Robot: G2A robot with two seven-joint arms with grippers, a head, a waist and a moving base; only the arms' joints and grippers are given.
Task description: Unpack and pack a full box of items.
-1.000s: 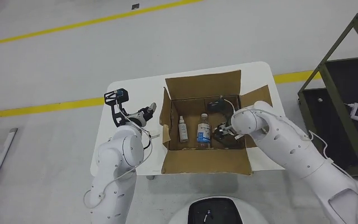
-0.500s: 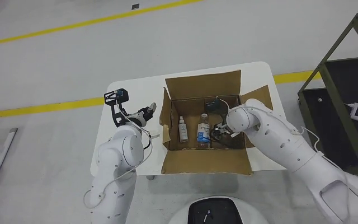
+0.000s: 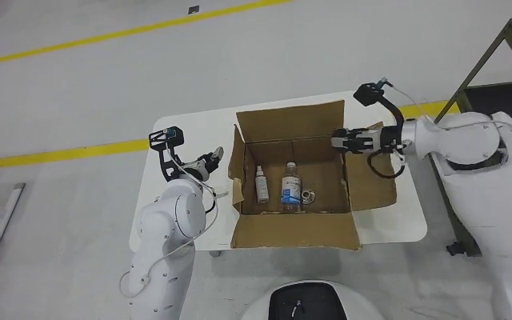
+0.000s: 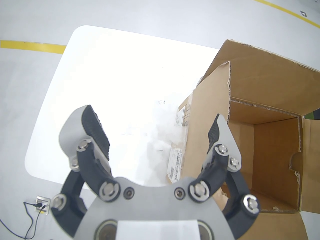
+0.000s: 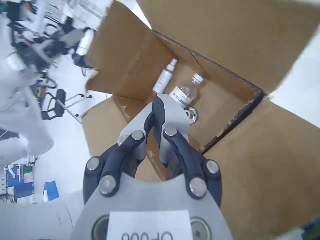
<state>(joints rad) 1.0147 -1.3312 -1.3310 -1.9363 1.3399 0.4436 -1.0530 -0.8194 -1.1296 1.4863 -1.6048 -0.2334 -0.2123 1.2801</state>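
An open cardboard box (image 3: 292, 230) stands in the middle of the white table (image 3: 188, 132). On its floor lie a white spray bottle (image 3: 262, 185), a clear water bottle (image 3: 291, 187) and a small round metal piece (image 3: 309, 196). My right gripper (image 3: 336, 142) hovers over the box's right wall, shut with nothing between its fingers. Its wrist view looks down past the gripper (image 5: 157, 108) at the spray bottle (image 5: 165, 76), the water bottle (image 5: 186, 92) and the metal piece (image 5: 191, 114). My left gripper (image 3: 216, 154) (image 4: 152, 116) is open, above the table beside the box's left flap (image 4: 250, 96).
The box's flaps spread outward: far flap (image 3: 292, 122), right flap (image 3: 370, 172), left flap (image 3: 235, 156). A green-framed rack (image 3: 472, 104) stands off the table's right side. White table surface (image 4: 112, 76) runs left of the box.
My right arm has lifted out of the box, from beside the metal piece up and to the right above the right wall. The left arm has not moved.
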